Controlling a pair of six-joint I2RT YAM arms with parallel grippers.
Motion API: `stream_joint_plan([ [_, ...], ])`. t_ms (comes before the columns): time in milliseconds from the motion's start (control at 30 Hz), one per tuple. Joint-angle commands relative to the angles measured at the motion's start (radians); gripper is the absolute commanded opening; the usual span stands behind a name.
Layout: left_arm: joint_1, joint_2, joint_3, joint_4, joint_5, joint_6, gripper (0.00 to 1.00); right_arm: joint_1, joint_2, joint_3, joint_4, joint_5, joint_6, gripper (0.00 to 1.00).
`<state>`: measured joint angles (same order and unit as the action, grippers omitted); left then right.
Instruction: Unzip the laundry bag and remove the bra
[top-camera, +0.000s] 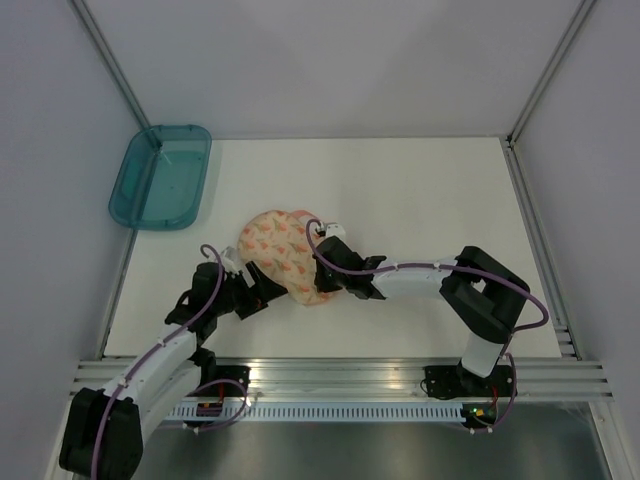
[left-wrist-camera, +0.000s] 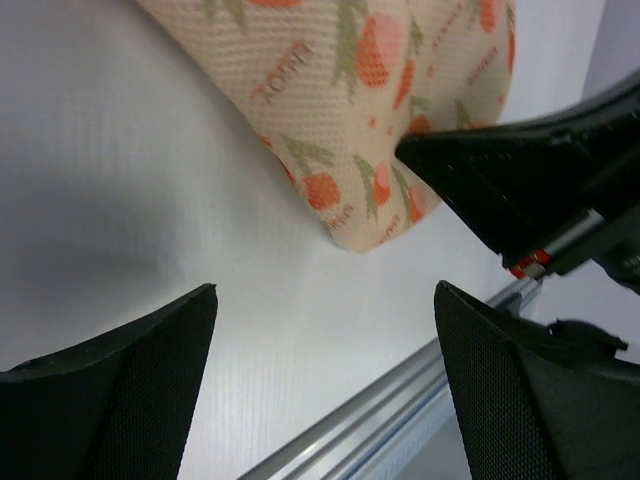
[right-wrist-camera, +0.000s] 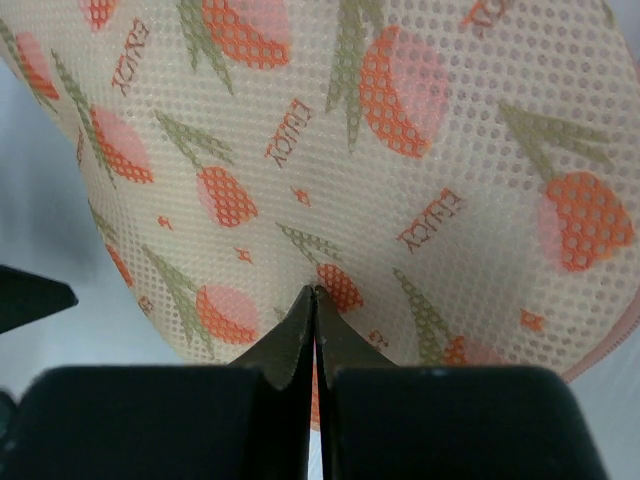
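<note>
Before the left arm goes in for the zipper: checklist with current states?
1. Left gripper open, nothing between its fingers: ok.
2. Right gripper shut, tips on the bag: ok.
3. Right gripper actually pinching mesh: cannot tell.
4. Zipper pull located: not ok; only the pink edge shows.
5. Bag open, bra visible: not ok; no opening or bra in any view.
6. Grippers apart: ok, though the right one sits close beside the left one's likely way in.
</note>
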<state>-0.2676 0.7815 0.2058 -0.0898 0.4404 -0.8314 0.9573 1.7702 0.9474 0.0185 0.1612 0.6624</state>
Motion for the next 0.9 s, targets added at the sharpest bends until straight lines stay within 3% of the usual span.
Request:
stream_joint_plan([
  [0,-0.016,0.025,-0.025,0.126,-0.152,-0.072,0.91,0.003,-0.026,-0.027,0.027,-0.048,0.009,0.0],
  [400,-0.122,0.33,-0.026,0.496,-0.256,-0.117,0.91,-0.006,-0.034,-0.056,0.063,-0.1,0.013,0.0],
  [500,-0.14,0.383,-0.013,0.538,-0.269,-0.115,0.83,-0.006,-0.037,-0.059,0.063,-0.104,0.011,0.0],
  [533,-0.143,0.412,-0.008,0.542,-0.27,-0.112,0.75,-0.009,-0.038,-0.061,0.063,-0.104,0.011,0.0],
  [700,-0.151,0.441,-0.002,0.555,-0.275,-0.101,0.56,-0.022,-0.048,-0.07,0.06,-0.104,0.005,0.0],
  [800,-0.153,0.438,-0.003,0.55,-0.276,-0.1,0.41,-0.031,-0.052,-0.075,0.057,-0.107,-0.001,0.0],
  [833,-0.154,0.438,-0.005,0.55,-0.273,-0.103,0.29,-0.032,-0.052,-0.073,0.055,-0.107,-0.003,0.0],
  [867,-0.157,0.437,-0.005,0.553,-0.273,-0.106,0.24,-0.037,-0.052,-0.07,0.051,-0.107,-0.004,0.01],
])
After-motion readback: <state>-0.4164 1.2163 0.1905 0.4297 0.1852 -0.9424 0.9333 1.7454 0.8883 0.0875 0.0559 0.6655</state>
